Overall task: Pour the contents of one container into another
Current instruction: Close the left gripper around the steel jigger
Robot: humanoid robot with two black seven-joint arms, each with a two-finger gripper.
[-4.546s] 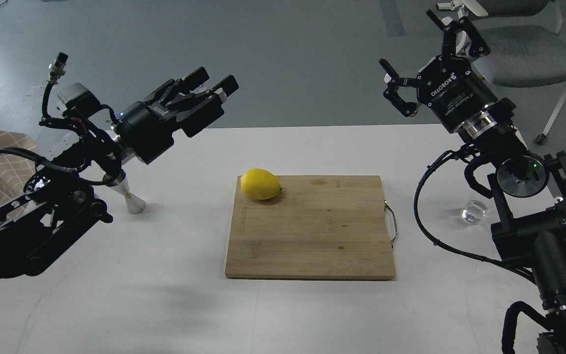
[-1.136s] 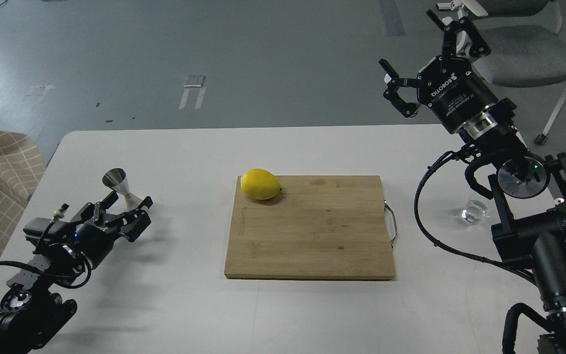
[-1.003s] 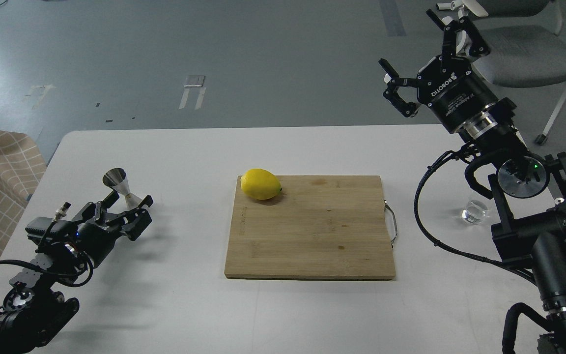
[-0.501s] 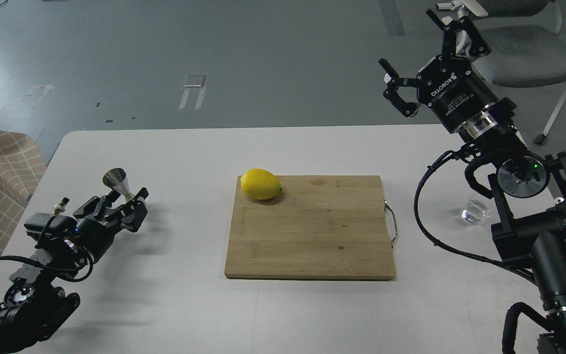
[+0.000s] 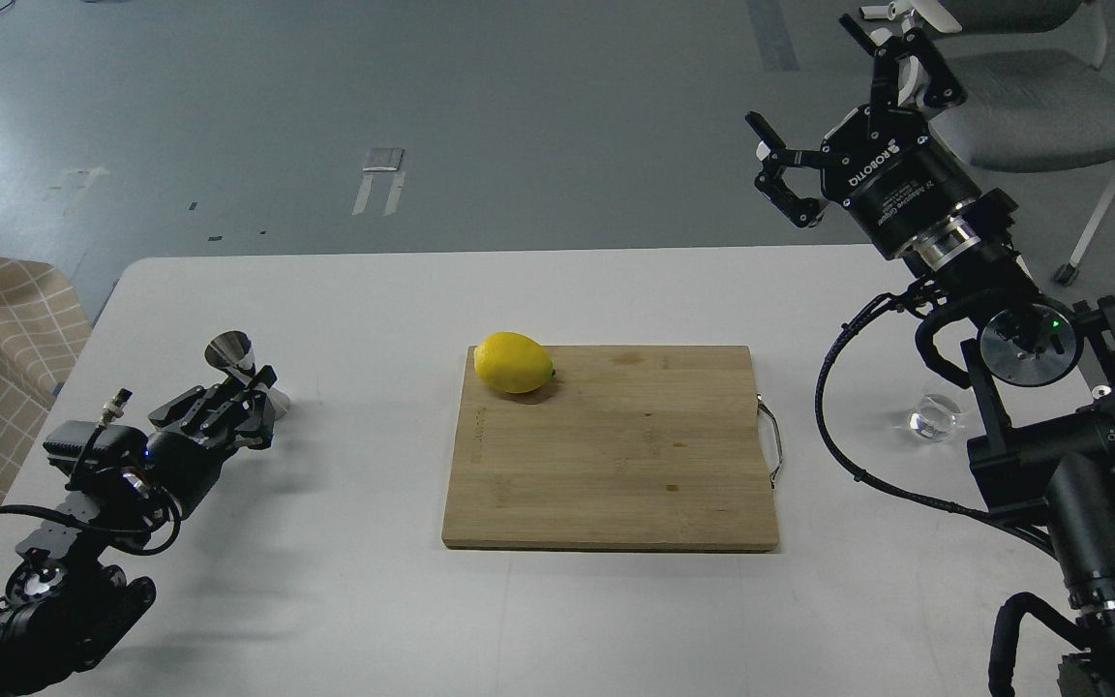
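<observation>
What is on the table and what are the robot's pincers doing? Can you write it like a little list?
shiny steel hourglass jigger: upright, table's left side
left pincer: low, at the jigger's waist; grip unclear
small clear glass cup: right side, untouched
right pincer: open, raised high
yellow lemon: on board's far-left corner
wooden cutting board: middle of white table

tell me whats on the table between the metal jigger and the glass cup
In the head view, the wooden cutting board lies between the jigger and the glass cup, with a lemon on its far left corner.
</observation>
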